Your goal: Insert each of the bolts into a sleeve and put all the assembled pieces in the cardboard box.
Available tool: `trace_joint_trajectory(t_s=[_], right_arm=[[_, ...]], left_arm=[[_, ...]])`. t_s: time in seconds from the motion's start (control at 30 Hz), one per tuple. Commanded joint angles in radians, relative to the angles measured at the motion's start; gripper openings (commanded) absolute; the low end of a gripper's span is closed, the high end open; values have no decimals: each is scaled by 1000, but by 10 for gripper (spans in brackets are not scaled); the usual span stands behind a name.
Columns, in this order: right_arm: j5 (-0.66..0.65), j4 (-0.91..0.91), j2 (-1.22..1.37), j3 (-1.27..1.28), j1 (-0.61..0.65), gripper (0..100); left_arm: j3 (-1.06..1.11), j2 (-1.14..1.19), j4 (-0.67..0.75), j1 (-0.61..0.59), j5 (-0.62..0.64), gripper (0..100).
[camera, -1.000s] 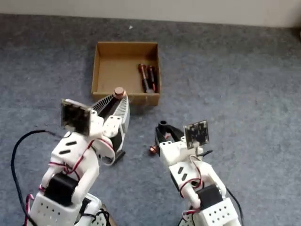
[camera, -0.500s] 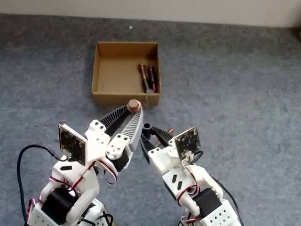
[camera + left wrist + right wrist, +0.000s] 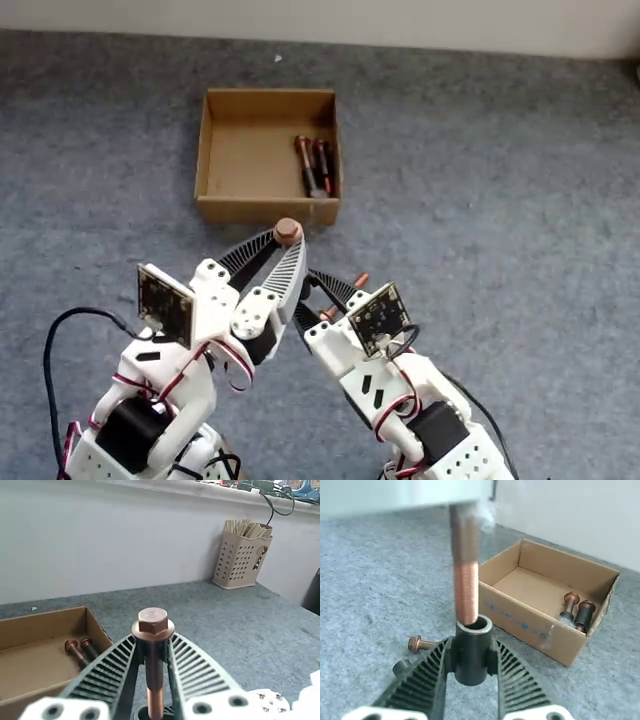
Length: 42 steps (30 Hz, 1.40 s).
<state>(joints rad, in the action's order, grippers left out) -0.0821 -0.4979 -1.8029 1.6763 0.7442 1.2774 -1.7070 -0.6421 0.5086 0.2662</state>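
Note:
My left gripper (image 3: 153, 641) is shut on a copper bolt (image 3: 153, 622), head up and shank hanging straight down. My right gripper (image 3: 471, 656) is shut on a black sleeve (image 3: 471, 652) held upright right under it. The bolt's threaded tip (image 3: 466, 595) sits at the sleeve's mouth, just entering. From above, the bolt head (image 3: 288, 232) hangs just in front of the cardboard box (image 3: 212, 150), with the right gripper (image 3: 317, 288) below the left gripper (image 3: 287, 245). Two assembled pieces (image 3: 313, 165) lie in the box's right side.
A loose bolt (image 3: 420, 643) and a loose black sleeve (image 3: 400, 667) lie on the grey carpet beneath the right gripper. A beige perforated basket (image 3: 241, 555) with sticks stands by the far wall. Open carpet spreads right of the box.
The left gripper carried the bolt right and back from the box's front wall. The right gripper rose from the carpet with the sleeve and came in under the bolt.

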Motion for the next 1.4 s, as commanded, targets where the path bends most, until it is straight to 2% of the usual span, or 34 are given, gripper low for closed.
trace_joint_trajectory(t_s=[0.0,0.43,1.37], right_arm=[[-8,27,-18,133,7,5],[-8,27,-18,131,7,5],[-8,27,-18,131,33,5]], left_arm=[[8,-13,9,5,-2,6],[77,-10,14,-44,-31,6],[111,-18,14,7,-26,6]])
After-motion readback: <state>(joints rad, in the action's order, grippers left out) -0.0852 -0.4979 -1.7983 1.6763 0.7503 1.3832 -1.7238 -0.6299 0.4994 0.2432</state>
